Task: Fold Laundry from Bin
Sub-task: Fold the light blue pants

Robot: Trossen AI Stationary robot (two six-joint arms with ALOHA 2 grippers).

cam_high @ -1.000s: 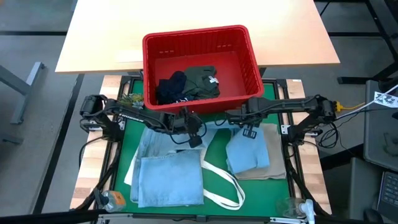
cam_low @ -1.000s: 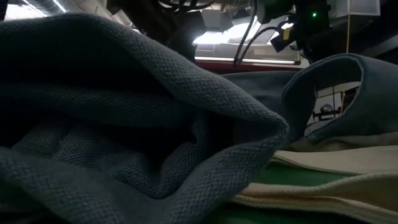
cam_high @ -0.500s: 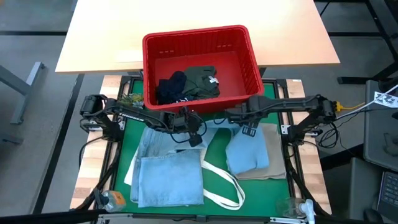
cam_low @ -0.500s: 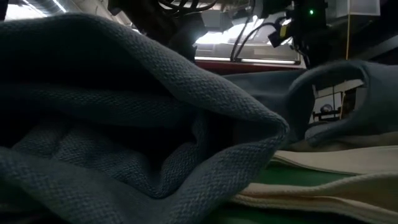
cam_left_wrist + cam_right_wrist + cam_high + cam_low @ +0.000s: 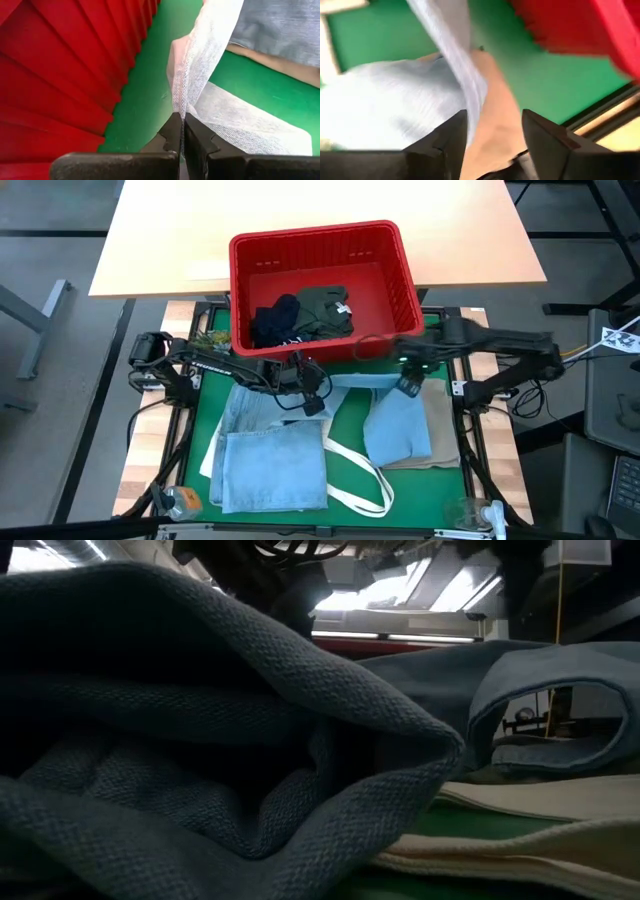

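Note:
The red bin (image 5: pixel 315 235) stands at the table's far side with a dark navy garment (image 5: pixel 275 320) and an olive one (image 5: pixel 325 310) inside. Light blue jeans (image 5: pixel 270 465) lie spread at the near left. A folded blue piece (image 5: pixel 398 425) rests on beige cloth (image 5: pixel 440 445) at the right. My left gripper (image 5: pixel 312 406) is shut on a pale whitish cloth (image 5: pixel 355 384) just in front of the bin. My right gripper (image 5: pixel 405 387) hangs open above the folded blue piece, pointing down. My left gripper pinches an edge of the pale woven cloth (image 5: pixel 181 102) between its two fingertips, slanting down from the table's left. The cloth hangs down from the fingers and spreads onto the green mat (image 5: pixel 150 95) beyond. My right gripper: a pale blue strip (image 5: pixel 462 65) runs past one finger (image 5: pixel 447 135); touch cannot be told.
A white tote strap (image 5: pixel 355 470) loops over the green mat between the two piles. The bin's sloping wall (image 5: pixel 60 60) is close beside my left gripper. In the low view, denim folds (image 5: pixel 200 740) fill the foreground. Frame rails edge the mat.
My right gripper has opened and risen above the folded blue piece, rolling a little. The raised denim fold seen in the low view has sagged lower and flatter. My left gripper has kept its hold.

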